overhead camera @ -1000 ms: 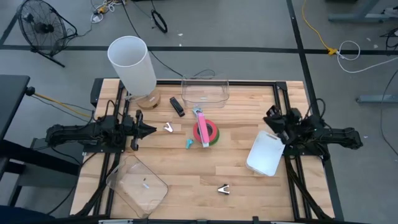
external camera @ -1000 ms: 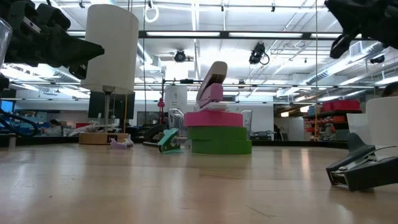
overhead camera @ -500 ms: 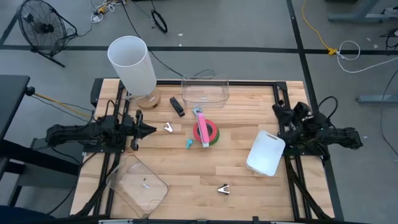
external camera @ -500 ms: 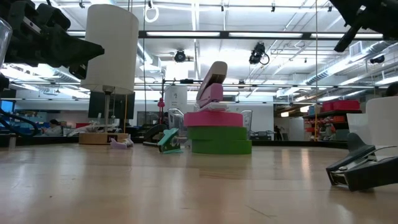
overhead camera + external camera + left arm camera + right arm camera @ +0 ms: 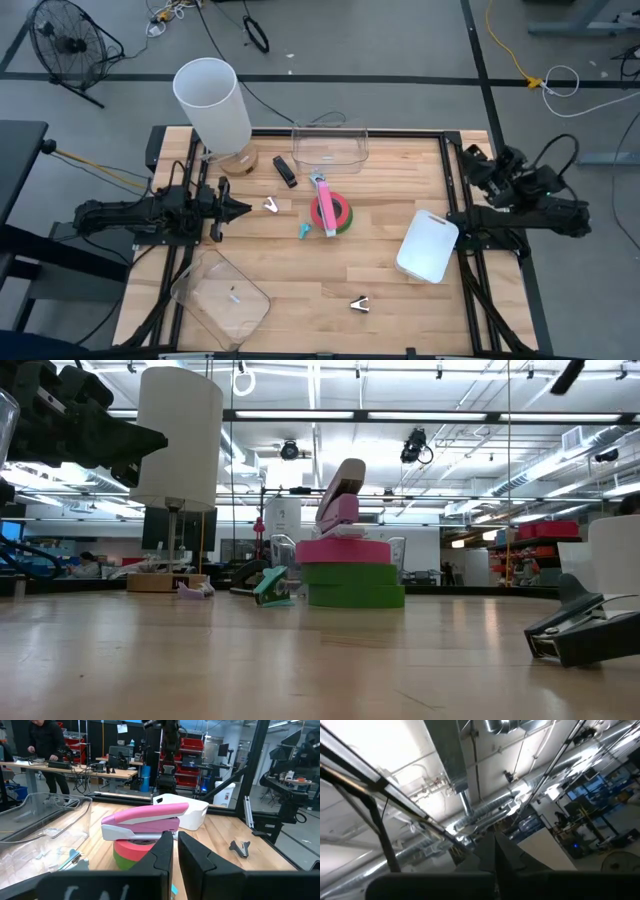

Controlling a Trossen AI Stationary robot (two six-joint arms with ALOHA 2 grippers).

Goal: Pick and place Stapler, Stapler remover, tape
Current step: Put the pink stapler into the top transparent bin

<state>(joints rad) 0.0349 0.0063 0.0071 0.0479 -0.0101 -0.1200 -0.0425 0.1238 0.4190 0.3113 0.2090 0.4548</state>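
Pink stapler atop stacked pink and green tape rolls at mid wooden table. Left tool closed, empty, left of stack. Right tool closed, raised at table's right edge.

high view: i look straight down on the whole table, both arms in frame, floor around the edges.

low view: i sit at table-top height, looking level across the wood into the room. close to the surface; the tape stack stands mid-distance.

left wrist view: i look forward past the left gripper, low over the table, facing the pink stapler on that stack, fairly near.

right wrist view: i look past the right gripper, tilted up at ceiling ducts and lights; no table.

shared: high, low and left wrist views all hold the stack and stapler.
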